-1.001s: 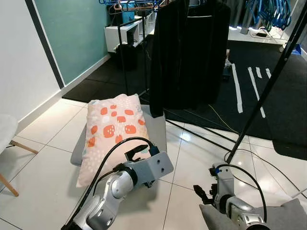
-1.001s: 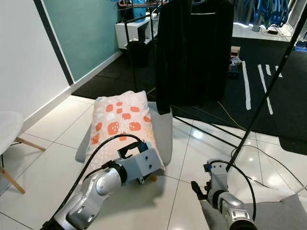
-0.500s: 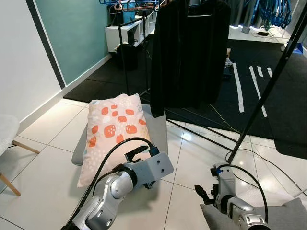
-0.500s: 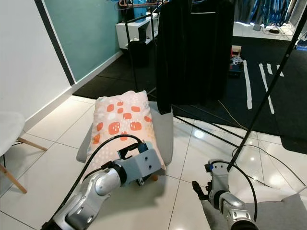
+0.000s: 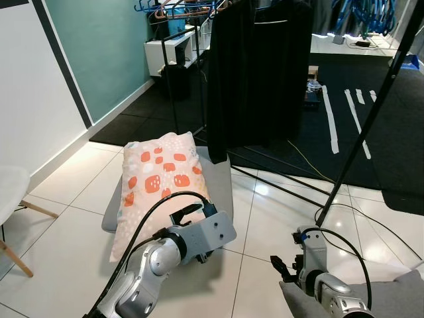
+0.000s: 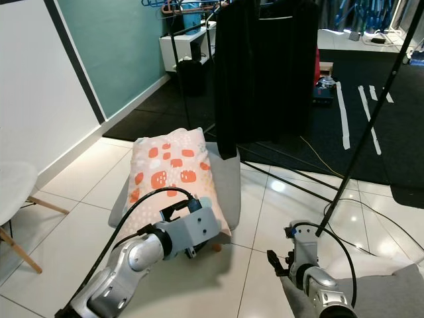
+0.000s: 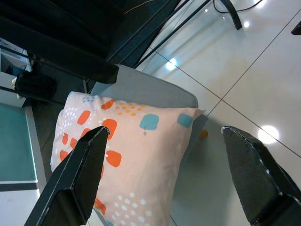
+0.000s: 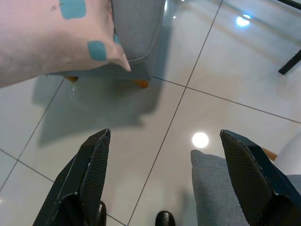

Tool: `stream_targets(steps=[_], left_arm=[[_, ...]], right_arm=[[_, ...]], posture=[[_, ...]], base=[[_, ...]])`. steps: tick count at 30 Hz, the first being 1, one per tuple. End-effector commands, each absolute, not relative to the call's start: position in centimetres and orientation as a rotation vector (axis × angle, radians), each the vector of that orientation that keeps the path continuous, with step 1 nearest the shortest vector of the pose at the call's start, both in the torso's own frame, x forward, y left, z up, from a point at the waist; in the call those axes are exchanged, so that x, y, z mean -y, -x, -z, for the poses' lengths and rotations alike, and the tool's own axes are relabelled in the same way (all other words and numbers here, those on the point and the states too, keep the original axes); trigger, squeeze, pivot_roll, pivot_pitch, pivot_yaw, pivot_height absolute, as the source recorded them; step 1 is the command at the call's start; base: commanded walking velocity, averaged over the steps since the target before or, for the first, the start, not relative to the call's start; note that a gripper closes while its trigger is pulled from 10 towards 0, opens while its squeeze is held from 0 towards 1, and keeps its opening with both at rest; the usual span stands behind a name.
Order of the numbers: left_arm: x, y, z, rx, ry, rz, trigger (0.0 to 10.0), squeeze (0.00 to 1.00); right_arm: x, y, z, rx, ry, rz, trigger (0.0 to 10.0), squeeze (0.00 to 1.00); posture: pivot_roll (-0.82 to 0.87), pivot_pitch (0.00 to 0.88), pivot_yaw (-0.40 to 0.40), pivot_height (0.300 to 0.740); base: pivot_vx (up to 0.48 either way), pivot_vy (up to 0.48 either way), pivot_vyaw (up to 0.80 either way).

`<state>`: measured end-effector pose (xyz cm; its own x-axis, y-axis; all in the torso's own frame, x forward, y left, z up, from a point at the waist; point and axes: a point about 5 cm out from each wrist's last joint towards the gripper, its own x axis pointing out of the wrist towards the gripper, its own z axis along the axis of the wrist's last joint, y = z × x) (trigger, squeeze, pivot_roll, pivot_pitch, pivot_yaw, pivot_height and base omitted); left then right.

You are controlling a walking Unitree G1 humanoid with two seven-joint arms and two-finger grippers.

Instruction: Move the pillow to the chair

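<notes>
The pillow (image 5: 157,180) is pink with orange and white patches and lies along a low grey padded seat (image 5: 221,180) on the tiled floor. My left gripper (image 5: 187,213) hovers well above the pillow's near end. In the left wrist view it is open (image 7: 164,134), and its fingers (image 7: 80,179) frame the pillow (image 7: 117,160) from a distance. My right gripper (image 5: 283,266) hangs low at the right, open (image 8: 164,136) over bare tile. The pillow's corner (image 8: 56,42) and the seat's edge (image 8: 138,28) lie ahead of it. A white chair (image 5: 10,193) stands at the left edge.
A clothes rack with a black garment (image 5: 258,73) stands right behind the seat, its legs across the floor. A slanted black pole (image 5: 371,119) and cables (image 5: 358,218) lie to the right. A grey cushion (image 5: 391,298) is at my lower right. A black carpet (image 5: 371,86) lies beyond.
The camera has shifted slightly, so more of the white chair shows at the left. The pillow and both grippers hold the same places relative to each other.
</notes>
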<state>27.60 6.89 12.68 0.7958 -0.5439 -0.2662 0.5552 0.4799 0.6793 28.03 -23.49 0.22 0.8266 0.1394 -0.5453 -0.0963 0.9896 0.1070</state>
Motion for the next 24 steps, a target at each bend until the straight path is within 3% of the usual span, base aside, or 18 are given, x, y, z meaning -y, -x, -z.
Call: stream_targets(steps=[1,24], left_arm=[[-7.51,-27.53,-12.34,-0.033,-0.84,0.679,10.0,0.0],[-7.58,-26.98,-12.06,-0.038,-0.835,0.686,10.0,0.0]], right_arm=[[23.31,-28.0,-0.08,-0.581,-0.088,-0.118,10.0,0.0],[23.99,-27.67,-0.04,-0.571,-0.102,-0.087,10.0,0.0]], posture=[[-0.16,0.042,0.035,0.74],[-0.16,0.029,0.062,0.74]], base=[[0.0,0.0,0.0],[0.0,0.0,0.0]])
